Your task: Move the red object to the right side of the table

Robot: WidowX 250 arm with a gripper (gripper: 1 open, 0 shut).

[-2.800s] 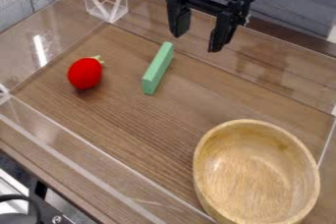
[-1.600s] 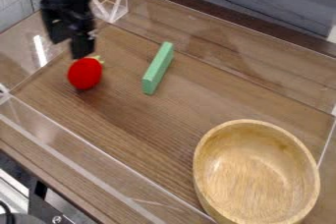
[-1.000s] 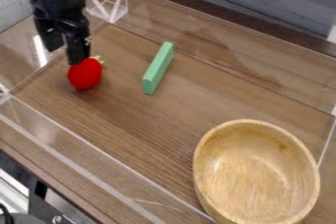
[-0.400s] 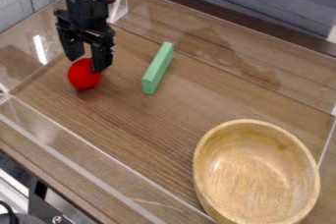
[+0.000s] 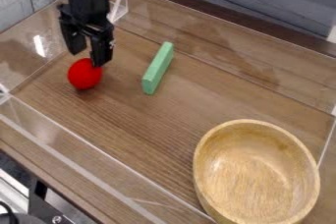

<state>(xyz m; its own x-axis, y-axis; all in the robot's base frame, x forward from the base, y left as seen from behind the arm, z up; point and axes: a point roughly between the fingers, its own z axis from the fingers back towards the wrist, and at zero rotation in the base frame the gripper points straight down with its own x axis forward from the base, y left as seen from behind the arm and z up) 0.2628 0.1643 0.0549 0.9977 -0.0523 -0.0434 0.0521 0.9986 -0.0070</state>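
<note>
Red marks the small rounded toy fruit (image 5: 85, 75), which we see near the left edge of the surface (image 5: 171, 135). Just behind it, toward the far left corner, we have the black pincer (image 5: 86, 43), its jaws spread open. To the fruit's right, apart from it, we find a long green block (image 5: 157, 68) lying at a slant. Farther out, by the near right corner, we see the round light wooden bowl (image 5: 256, 174).

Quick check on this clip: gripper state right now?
Gripper: open, above and just behind the red object; no grip on it to be seen.
</note>
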